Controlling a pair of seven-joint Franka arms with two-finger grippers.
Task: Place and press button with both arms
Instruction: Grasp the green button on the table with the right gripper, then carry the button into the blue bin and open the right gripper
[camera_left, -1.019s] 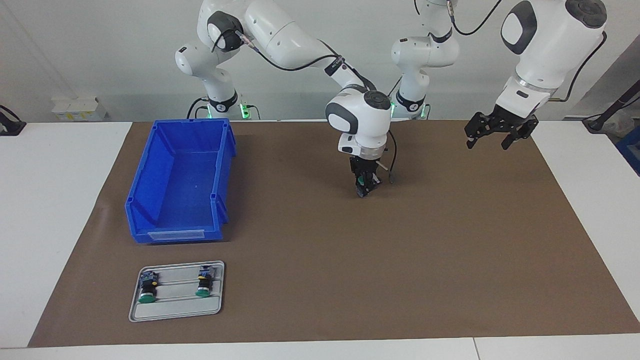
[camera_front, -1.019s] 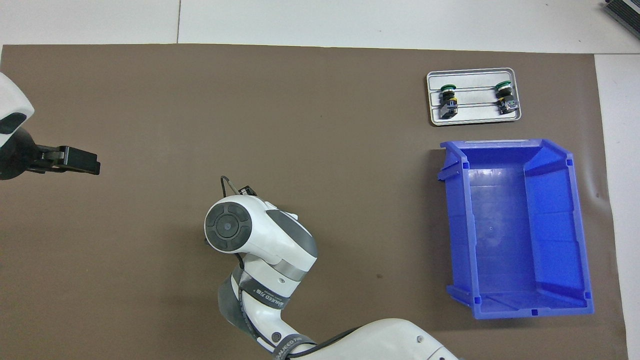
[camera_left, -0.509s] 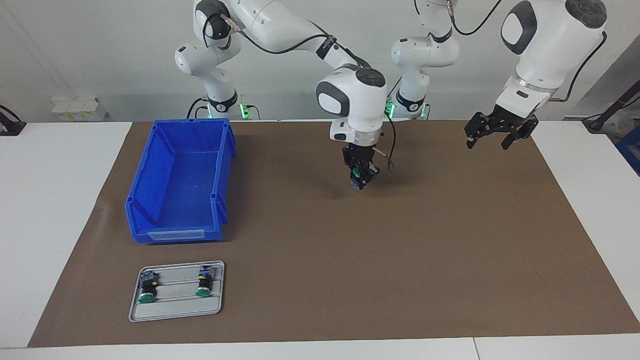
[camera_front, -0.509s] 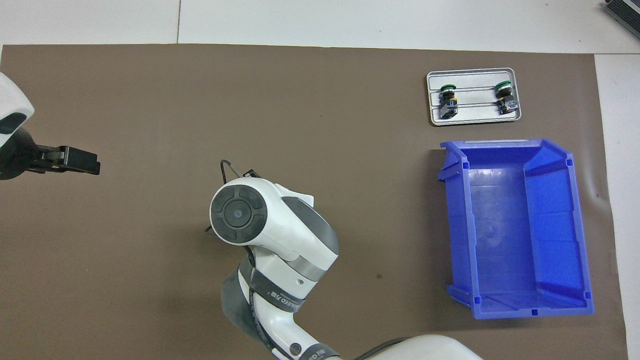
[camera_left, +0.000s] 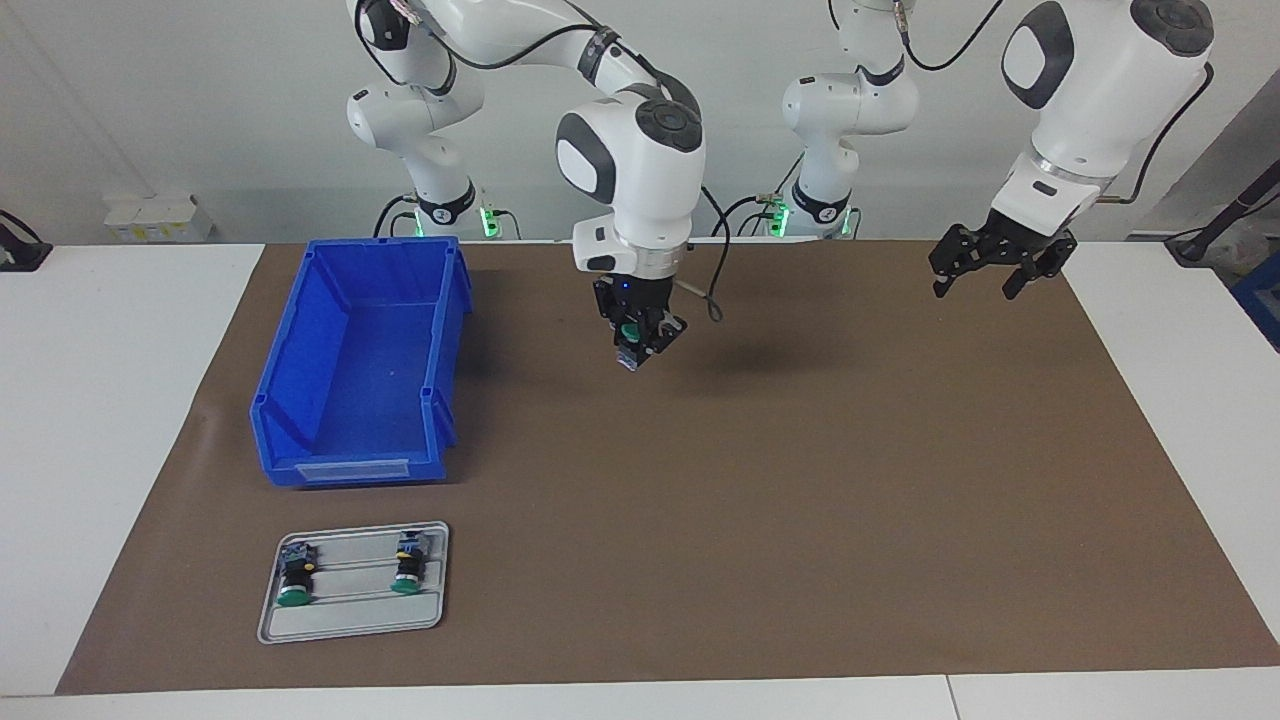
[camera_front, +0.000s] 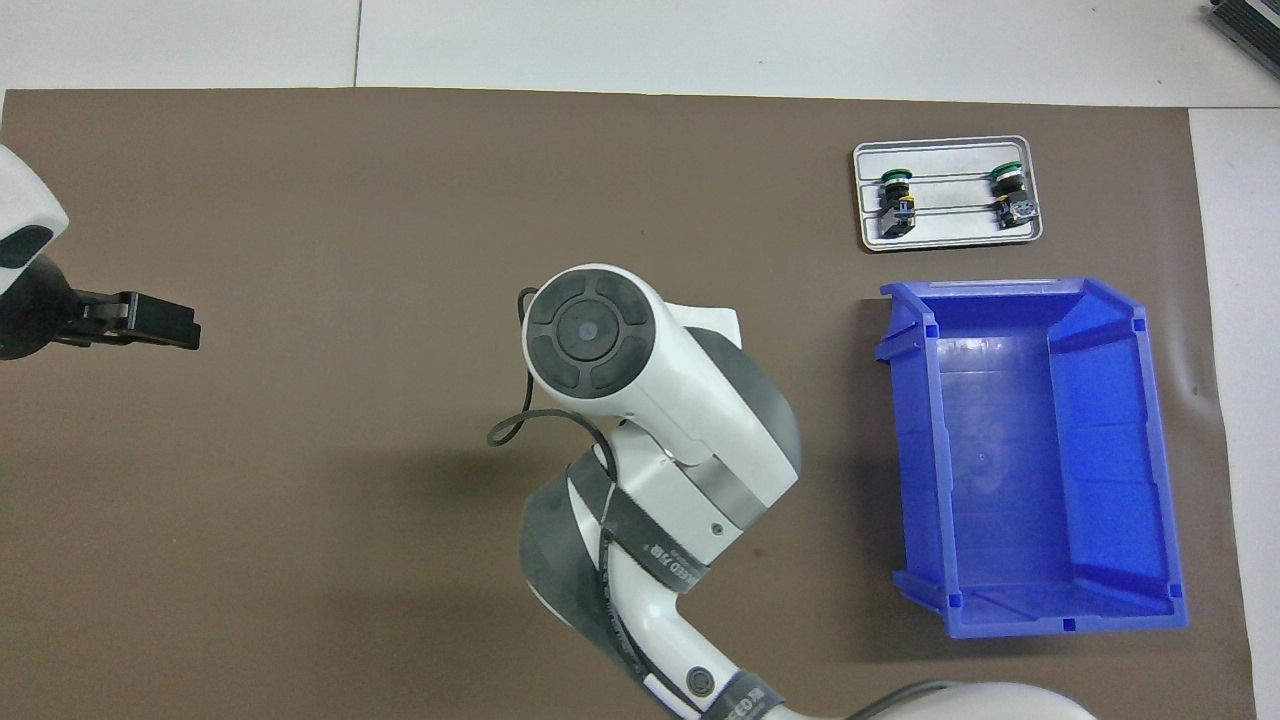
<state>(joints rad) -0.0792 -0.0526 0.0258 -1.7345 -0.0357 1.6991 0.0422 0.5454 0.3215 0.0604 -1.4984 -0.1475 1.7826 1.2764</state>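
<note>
My right gripper (camera_left: 637, 350) is shut on the button (camera_left: 628, 331), whose green cap shows between the black fingers. It holds the button in the air over the brown mat, beside the blue bin (camera_left: 300, 350). In the overhead view the right arm's wrist (camera_front: 590, 330) hides the gripper and the button. My left gripper (camera_left: 985, 275) is open and empty. It waits in the air over the mat at the left arm's end of the table, and it also shows in the overhead view (camera_front: 150, 322).
The blue bin (camera_front: 905, 450) stands empty toward the right arm's end. A grey tray (camera_left: 355, 620), farther from the robots than the bin, holds two like buttons (camera_left: 295, 577) (camera_left: 408, 567). The tray (camera_front: 950, 232) also shows from overhead.
My right gripper has risen with the button and moved toward the blue bin. The left arm has not moved.
</note>
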